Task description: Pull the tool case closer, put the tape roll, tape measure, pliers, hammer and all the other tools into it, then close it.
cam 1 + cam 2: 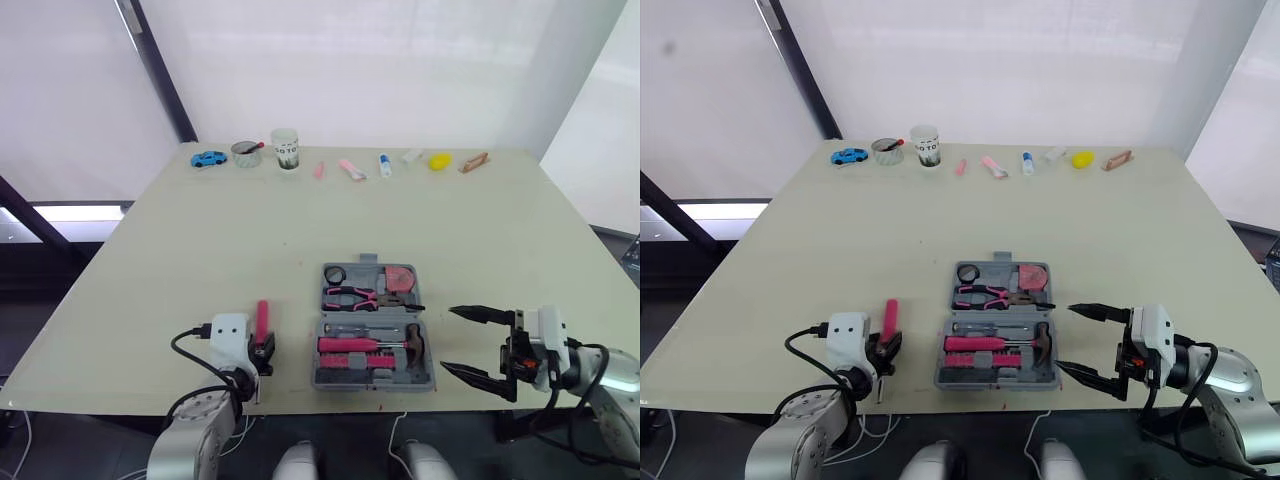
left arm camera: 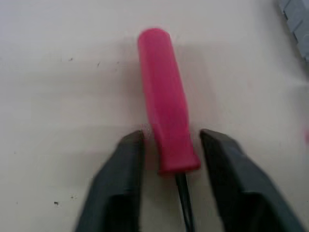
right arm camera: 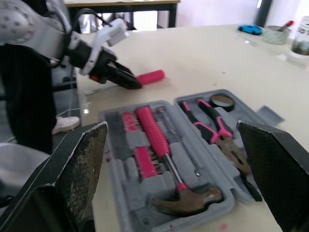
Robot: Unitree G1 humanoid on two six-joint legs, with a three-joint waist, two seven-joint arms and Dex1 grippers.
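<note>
The grey tool case [image 1: 432, 378] lies open near the table's front edge. In it I see a hammer [image 1: 413, 343], pink pliers [image 1: 350, 296], a black tape roll [image 1: 334, 274], a pink tape measure [image 1: 399, 279] and a long pink-handled tool [image 3: 153, 131]. Left of the case, a pink-handled screwdriver [image 1: 262, 320] lies on the table. My left gripper [image 1: 262, 352] is open, one finger [image 2: 126, 164] on each side of the near end of the handle, with small gaps. My right gripper [image 1: 448, 339] hangs wide open just right of the case, holding nothing.
Along the far edge stand a blue toy car [image 1: 208, 158], a tin [image 1: 245, 153], a paper cup [image 1: 285, 148], several small items, a yellow object [image 1: 439, 161] and a brown one [image 1: 473, 162]. The table's front edge runs just below the case.
</note>
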